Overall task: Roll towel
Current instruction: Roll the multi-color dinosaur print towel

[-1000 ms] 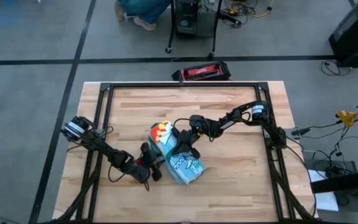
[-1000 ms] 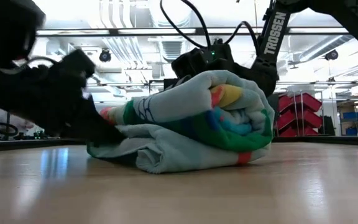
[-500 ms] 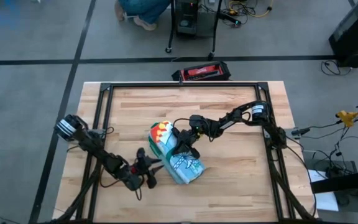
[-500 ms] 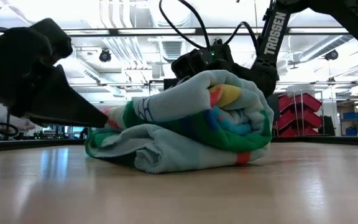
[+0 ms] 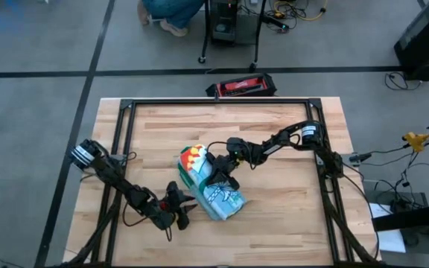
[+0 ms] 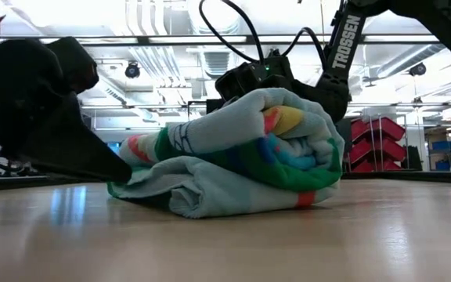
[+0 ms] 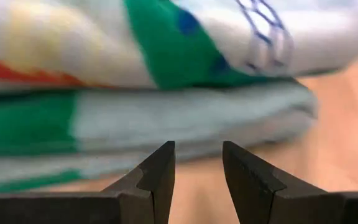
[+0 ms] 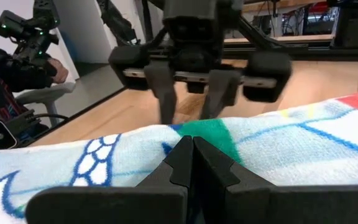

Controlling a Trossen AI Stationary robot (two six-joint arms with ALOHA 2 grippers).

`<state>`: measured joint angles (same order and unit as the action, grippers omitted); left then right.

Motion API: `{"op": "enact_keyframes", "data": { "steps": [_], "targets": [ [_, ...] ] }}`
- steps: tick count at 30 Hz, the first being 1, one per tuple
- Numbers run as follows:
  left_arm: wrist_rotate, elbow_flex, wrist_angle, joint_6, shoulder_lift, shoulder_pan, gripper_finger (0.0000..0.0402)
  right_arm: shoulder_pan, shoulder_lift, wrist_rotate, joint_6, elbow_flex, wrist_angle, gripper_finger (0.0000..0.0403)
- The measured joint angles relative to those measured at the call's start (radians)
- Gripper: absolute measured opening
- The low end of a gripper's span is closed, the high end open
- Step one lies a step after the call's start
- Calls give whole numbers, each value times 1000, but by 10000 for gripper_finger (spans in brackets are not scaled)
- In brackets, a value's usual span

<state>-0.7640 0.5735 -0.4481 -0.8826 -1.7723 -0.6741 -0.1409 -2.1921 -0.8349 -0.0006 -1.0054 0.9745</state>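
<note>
High view: 1 towel [image 5: 211, 184], 2 arms, 2 grippers, 1 red and black case [image 5: 242, 85] lying on the floor just beyond the table's far edge. The table [image 5: 274, 134] is pale wooden planks with a black metal frame along its edges, standing on a grey floor crossed by dark lines; cables and equipment lie on the floor well beyond the case. The low view looks into a bright workshop with ceiling pipes and red bins [image 6: 377, 129] on shelves behind the towel.

The towel sits near the middle of the table, already wound into 1 thick bundle. Its outer layers are pale blue with a green band, blue line drawings, and patches of red, orange and yellow at the end nearest the table's far edge; the loose lower layers lie flat on the wood.

The left gripper [image 7: 197, 163] is low over the table just beside the towel, on the side facing the table's near left corner. Its 2 fingers [image 7: 157, 171] are slightly spread, with a narrow gap, holding nothing, tips pointing at the towel's lower folds but apart from them.

The right gripper [image 8: 192, 155] rests on top of the towel from the opposite side, its fingers pressed together with the tips against the cloth. A person's hand [image 8: 58, 70] shows in the room beyond the towel.
</note>
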Motion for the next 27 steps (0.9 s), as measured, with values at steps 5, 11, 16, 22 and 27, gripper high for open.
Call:
{"op": "enact_keyframes", "data": {
  "steps": [5,11,16,22,27],
  "targets": [
    [-27,40,13,9,-49,7,119,3,0,2,-5,0,-1,0],
    [-50,73,47,6,-105,18,119,4,-1,2,-4,0,-2,0],
    [-83,116,46,52,-117,18,119,4,-1,1,-4,0,-5,0],
    [-83,154,47,105,-117,18,119,3,-1,1,-4,0,-7,0],
    [-83,164,47,108,-117,18,119,3,-1,1,-4,0,-7,0]
  ]
}}
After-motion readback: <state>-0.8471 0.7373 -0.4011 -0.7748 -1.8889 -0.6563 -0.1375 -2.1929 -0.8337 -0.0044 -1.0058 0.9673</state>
